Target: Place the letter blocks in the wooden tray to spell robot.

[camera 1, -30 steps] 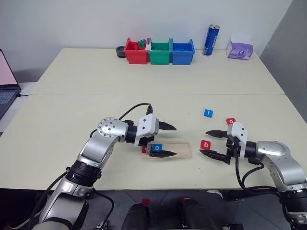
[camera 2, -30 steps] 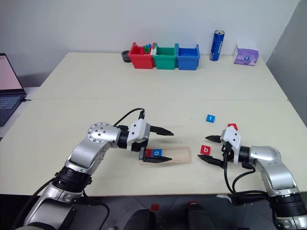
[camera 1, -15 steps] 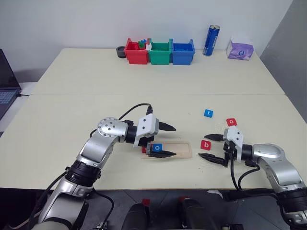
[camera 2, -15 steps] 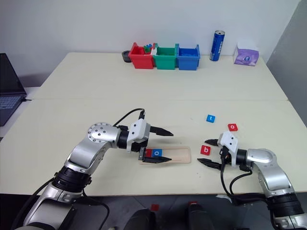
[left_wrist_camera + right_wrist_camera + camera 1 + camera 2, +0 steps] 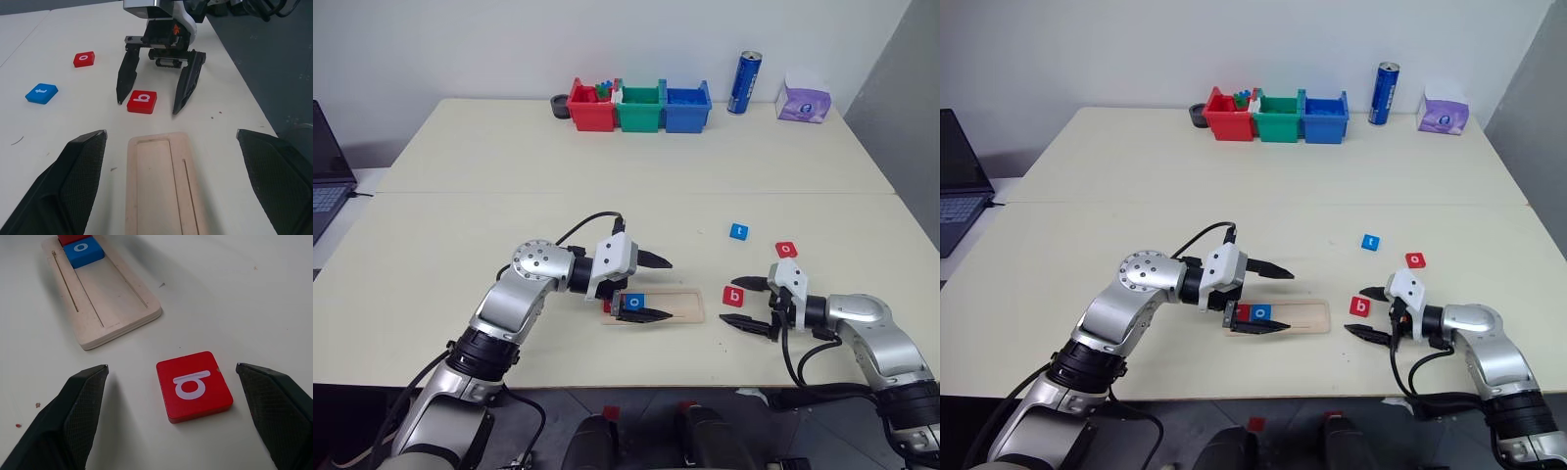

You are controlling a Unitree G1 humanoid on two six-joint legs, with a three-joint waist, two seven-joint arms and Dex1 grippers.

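Note:
The wooden tray lies near the table's front edge. A blue "o" block sits in its groove, with a red block beside it at the tray's left end. My left gripper is open and straddles that end. A red "b" block lies flat on the table just right of the tray. My right gripper is open, with one finger on each side of the "b" block and no contact visible. Farther back lie a blue "t" block and a red "o" block.
Red, green and blue bins stand in a row at the back. To their right are a blue can and a tissue pack. A laptop sits off the table's left edge.
My right gripper has settled slightly lower around the red "b" block, uncovering the red "o" block behind it. The left arm is still. The laptop screen has gone dark.

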